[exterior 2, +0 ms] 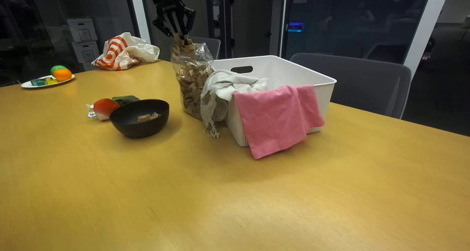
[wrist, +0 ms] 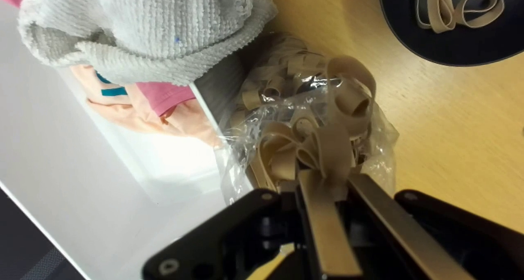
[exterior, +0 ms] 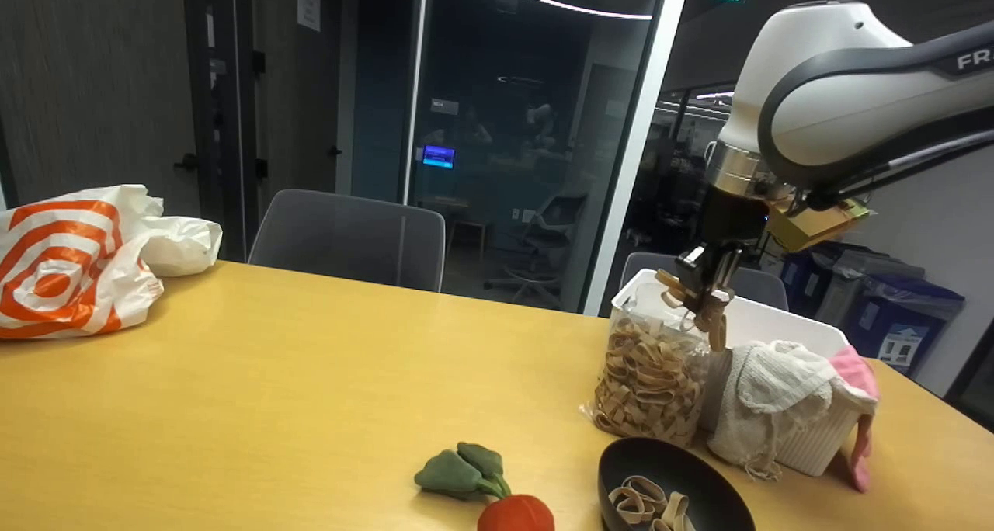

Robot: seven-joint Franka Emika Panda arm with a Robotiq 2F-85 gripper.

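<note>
Across most of your scene spreads the yellow wooden desk (exterior 2: 330,192), with a grey chair (exterior: 349,240) at its far edge. Over it reaches your arm (exterior: 839,119), its wrist bent down above the end of the white bin (exterior 2: 293,73), the biggest thing standing on the desk. Well apart from the bin you have a crumpled white shopping bag (exterior: 78,267) with orange rings printed on it. Just beside the bin's end stands your clear plastic bag (exterior 2: 203,53), upright and packed with flat tan loops (exterior: 652,383). A pink cloth (exterior 2: 277,115) hangs over the bin's rim and down its outside, and a pale knit cloth (exterior: 784,383) drapes the rim between that and the clear bag. Look into the bin through the wrist view and you find a peach cloth (wrist: 135,122) lying partly under the knit one. Far off, a white plate (exterior 2: 26,84) carries a round orange piece (exterior 2: 62,74) and a round green piece (exterior 2: 57,68). Near the clear bag sits your black bowl (exterior 2: 126,126), with a few loose loops (wrist: 440,10) in it. Close to the bowl lies a red vegetable-shaped piece (exterior: 516,513) with green leaves (exterior: 454,473). Your fingers (wrist: 329,226) point down over the mouth of the clear bag, pinched together on a small bunch of tan loops (wrist: 335,151). That bunch hangs from the tips by the bag's mouth, and whether it touches the plastic you cannot tell.
</note>
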